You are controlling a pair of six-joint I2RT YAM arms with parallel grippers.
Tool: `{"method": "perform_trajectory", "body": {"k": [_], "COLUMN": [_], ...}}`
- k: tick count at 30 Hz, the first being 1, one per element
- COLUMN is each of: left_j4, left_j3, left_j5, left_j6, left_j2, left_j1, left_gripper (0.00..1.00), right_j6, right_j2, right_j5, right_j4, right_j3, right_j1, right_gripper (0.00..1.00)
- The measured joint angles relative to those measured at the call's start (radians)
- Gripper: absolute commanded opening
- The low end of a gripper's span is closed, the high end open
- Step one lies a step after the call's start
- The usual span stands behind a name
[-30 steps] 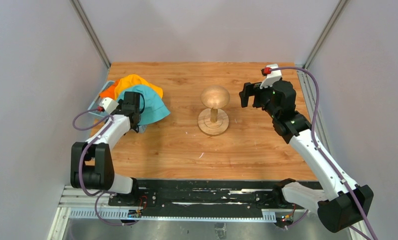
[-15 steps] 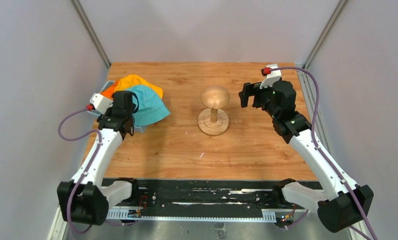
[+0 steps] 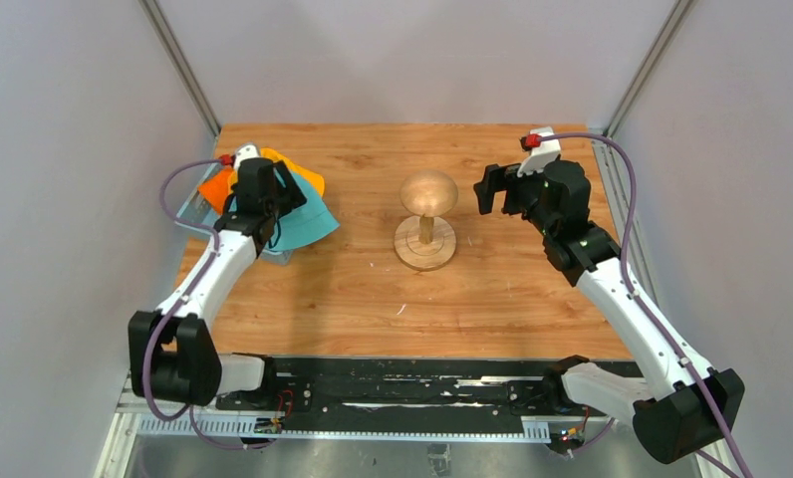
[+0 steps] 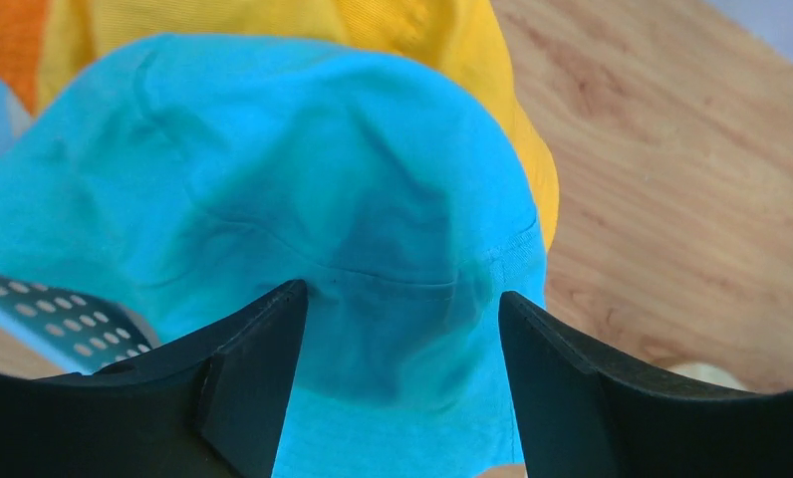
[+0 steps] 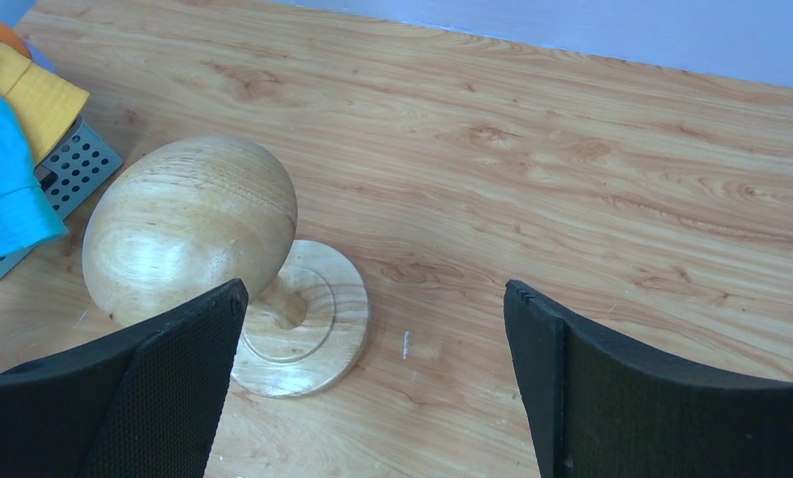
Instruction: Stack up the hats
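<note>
Jaws on your left gripper [image 4: 400, 299] stand well apart and hold nothing. In the left wrist view the two dark fingers frame the crown of the teal hat [image 4: 273, 179], whose cloth lies smooth and unpinched in the gap. Whether the fingertips touch the fabric you cannot tell from that view. The teal hat lies on top of the pile at the left edge of the table [image 5: 572, 149], with its brim spilling over onto the wood toward the middle. Just behind it shows the yellow hat [image 4: 422, 30], partly covered by the teal one, and beyond that, at the far left, a strip of the orange hat [image 4: 4, 40]. All three rest on or in the light blue basket [image 4: 64, 324], whose perforated wall peeks out under the teal brim. Your left arm reaches forward from its base along the left side of the table to that pile. Your right gripper [image 5: 373, 299] is spread wide and also holds nothing. It hangs in the air just to the right of the wooden hat stand [image 5: 188, 224], apart from it. The stand is upright near the middle of the table, with its rounded head bare.
</note>
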State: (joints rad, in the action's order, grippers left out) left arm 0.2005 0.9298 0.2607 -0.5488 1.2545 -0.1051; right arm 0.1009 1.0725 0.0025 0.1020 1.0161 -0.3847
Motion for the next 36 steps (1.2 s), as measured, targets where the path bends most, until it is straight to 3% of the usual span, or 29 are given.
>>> {"method": "perform_trajectory", "body": {"k": [5, 7, 9, 13, 14, 21, 28, 36], "left_j4": [-0.005, -0.005, -0.005, -0.008, -0.01, -0.009, 0.027, 0.007], "left_j3": [0.034, 0.039, 0.048, 0.069, 0.069, 0.069, 0.084, 0.104], "left_j5": [-0.01, 0.005, 0.018, 0.041, 0.046, 0.095, 0.118, 0.037], "left_j6": [0.091, 0.118, 0.135, 0.16, 0.162, 0.185, 0.204, 0.212], "left_j2": [0.092, 0.101, 0.11, 0.129, 0.129, 0.063, -0.134, -0.262], "left_j1": [-0.037, -0.048, -0.051, -0.056, -0.058, -0.099, -0.142, -0.142], "left_gripper": [0.73, 0.69, 0.58, 0.22, 0.17, 0.16, 0.01, 0.0], "right_j6": [0.002, 0.002, 0.002, 0.002, 0.002, 0.003, 0.004, 0.007], "right_j2": [-0.016, -0.028, -0.036, -0.038, -0.038, -0.034, -0.033, -0.026], "right_j5": [0.0, 0.0, 0.001, 0.001, 0.001, 0.001, 0.0, -0.001], "right_j4": [0.001, 0.0, 0.0, 0.001, 0.001, 0.001, 0.0, 0.0], "right_j3": [-0.001, -0.005, -0.011, -0.019, -0.02, -0.021, -0.025, -0.029], "right_j1": [0.0, 0.0, 0.0, 0.0, 0.0, 0.0, 0.0, 0.0], "right_gripper": [0.99, 0.99, 0.99, 0.99, 0.99, 0.99, 0.99, 0.99]}}
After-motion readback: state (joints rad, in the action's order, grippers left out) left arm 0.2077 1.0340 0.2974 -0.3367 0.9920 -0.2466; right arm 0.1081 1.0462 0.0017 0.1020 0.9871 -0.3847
